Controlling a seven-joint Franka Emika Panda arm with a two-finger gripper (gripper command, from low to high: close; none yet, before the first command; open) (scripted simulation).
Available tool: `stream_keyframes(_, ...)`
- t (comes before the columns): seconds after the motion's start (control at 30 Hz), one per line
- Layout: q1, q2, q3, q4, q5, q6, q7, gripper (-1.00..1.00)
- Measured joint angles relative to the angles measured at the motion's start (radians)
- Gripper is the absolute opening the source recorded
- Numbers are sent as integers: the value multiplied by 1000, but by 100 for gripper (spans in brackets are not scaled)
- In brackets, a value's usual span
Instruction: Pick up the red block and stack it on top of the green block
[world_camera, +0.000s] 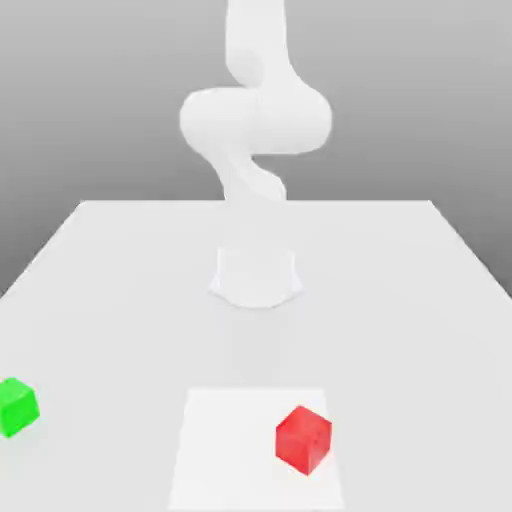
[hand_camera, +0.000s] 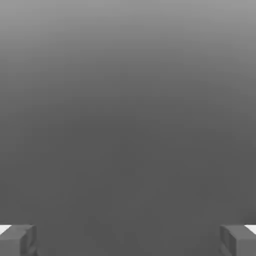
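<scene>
The red block (world_camera: 303, 439) sits on the white table near the front, a little toward the exterior view's right, on a paler square patch (world_camera: 230, 450). The green block (world_camera: 17, 406) rests by itself at the table's edge on the exterior view's left, well apart from the red one. In the hand view my gripper (hand_camera: 128, 240) is open: its two grey fingertips (hand_camera: 17, 240) stand far apart with nothing between them, and behind them is plain grey background.
The white arm (world_camera: 255, 120) rises from its round base (world_camera: 256, 278) at the middle of the table and runs up out of the picture. The table (world_camera: 400, 300) ends in edges at both sides.
</scene>
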Motion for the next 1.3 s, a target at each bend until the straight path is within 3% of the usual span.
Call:
stream_keyframes(0.33, 98, 368, -43, -143, -23, 183, -294, 0)
stream_keyframes(0.7, 162, 768, -40, -298, 18, 381, -660, 0)
stream_keyframes(0.9, 153, 985, -23, -285, 47, 552, -714, 0)
stream_keyframes(0.93, 150, 1009, -20, -282, 50, 572, -716, -100)
stream_keyframes(1.13, 148, 1020, -18, -280, 49, 581, -716, -100)
stream_keyframes(1.3, 153, 886, -27, -301, 32, 467, -703, -100)
